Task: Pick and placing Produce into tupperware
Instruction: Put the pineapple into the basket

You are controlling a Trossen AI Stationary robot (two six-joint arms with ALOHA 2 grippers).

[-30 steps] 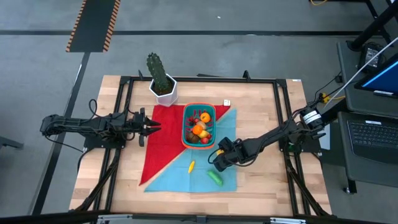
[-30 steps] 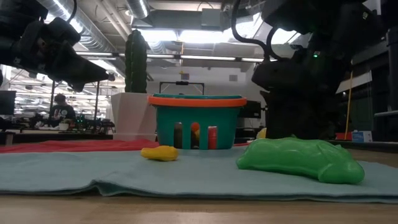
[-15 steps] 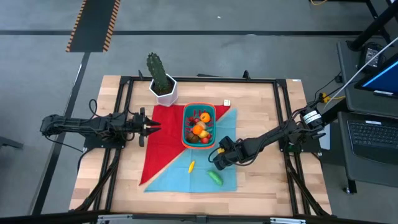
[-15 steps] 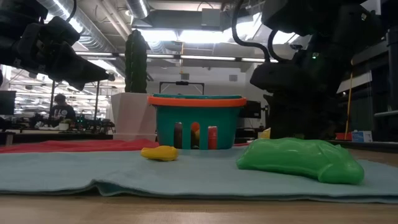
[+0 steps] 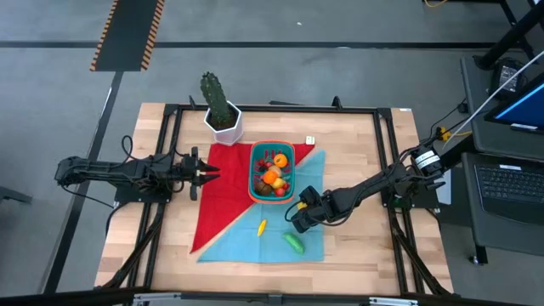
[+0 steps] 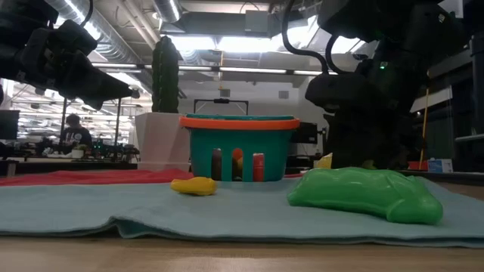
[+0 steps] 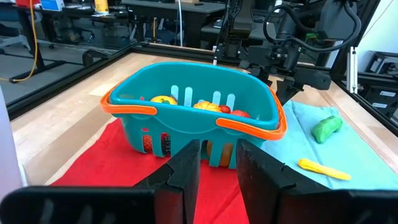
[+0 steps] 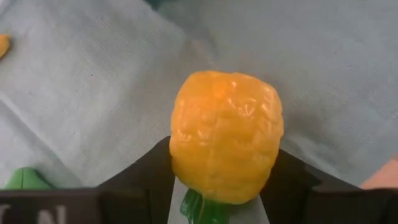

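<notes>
The teal tupperware [image 5: 272, 172] with an orange-red rim stands on a red cloth and holds several produce pieces; it also shows in the left wrist view [image 7: 186, 115] and the low view [image 6: 240, 147]. A yellow piece [image 5: 262, 227] and a green piece [image 5: 294, 243] lie on the teal cloth. My right gripper [image 5: 297, 219] is near the tupperware's near right corner, shut on an orange-yellow lumpy fruit [image 8: 227, 134]. My left gripper [image 5: 206, 174] hangs open and empty, left of the tupperware. My right gripper pinches the orange-yellow fruit between its two fingers, on its two opposite sides [image 8: 177, 155] near the green stem end [image 8: 199, 208]. The fruit's round end sticks out past the fingertips, low over the teal cloth. Whether it touches the cloth, I cannot tell.
A tall green cactus in a white pot [image 5: 221, 115] stands at the far left of the tupperware. The red cloth [image 5: 223, 191] and the teal cloth [image 5: 246, 245] overlap at the table's middle. A black frame [image 5: 174, 153] runs around the work area.
</notes>
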